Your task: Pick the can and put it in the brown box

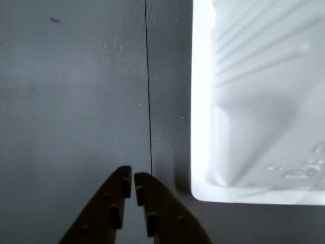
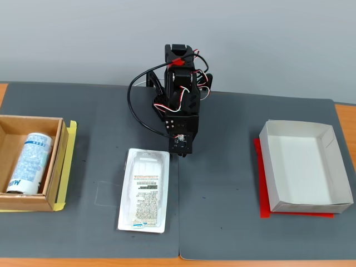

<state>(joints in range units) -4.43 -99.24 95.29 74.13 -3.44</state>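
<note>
Mat: a dark grey textured mat (image 2: 233, 183) covered the bench, made of two sheets that met at a thin seam (image 1: 149, 101) running front to back.
Arm: the black arm (image 2: 181, 94) with red and white wires stood at the mat's back edge, near the middle, folded forward and down.
Paper box: the white rectangular paper box (image 2: 328, 192) sat near the mat's right edge on a red sheet (image 2: 266, 210).
Brown box: the shallow square brown cardboard box (image 2: 60, 167) sat at the mat's left edge on a yellow sheet (image 2: 70, 150).
Tray: the flat white plastic tray with a printed label (image 2: 144, 192) lay front of centre, just left of the seam.
Can: the slim white drink can with light-blue graphics (image 2: 30, 162) lay on its side inside the brown box.
Gripper: the gripper (image 1: 133, 184) hung over bare mat by the tray's back corner, its jaws nearly together and grasping nothing.
</note>
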